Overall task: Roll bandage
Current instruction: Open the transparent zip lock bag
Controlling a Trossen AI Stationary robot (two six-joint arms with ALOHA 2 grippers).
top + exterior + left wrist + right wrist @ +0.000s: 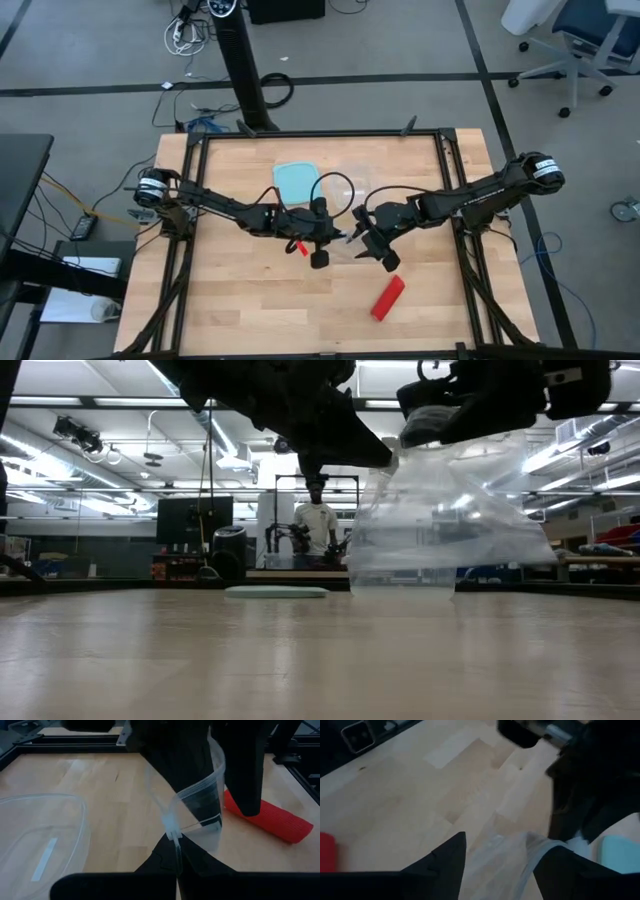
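Note:
The bandage is a red roll [388, 298] lying on its side on the wooden table, toward the near edge and right of the grippers. It also shows in the left wrist view [272, 820]. No gripper touches it. My left gripper [320, 250] is shut on a clear plastic bag [440, 520] at mid-table. The bag hangs between the two grippers, its bottom well above the table top. My right gripper [507, 850] is open, with its fingers on either side of the bag's upper wall [502, 852]. My left gripper pinches the bag's top rim [171, 826] between its two fingers, at one end of the open mouth. The fingers come nearly level from the table's left. The bag hangs below, its mouth gaping. My right gripper has bag film between its spread fingers; I cannot tell whether it touches.
A light-blue square lid [296, 180] lies flat on the table on the far side of the grippers; it also shows in the low view [275, 591]. A small red bit [300, 247] shows beside my left gripper. A person stands in the room behind the table [317, 520].

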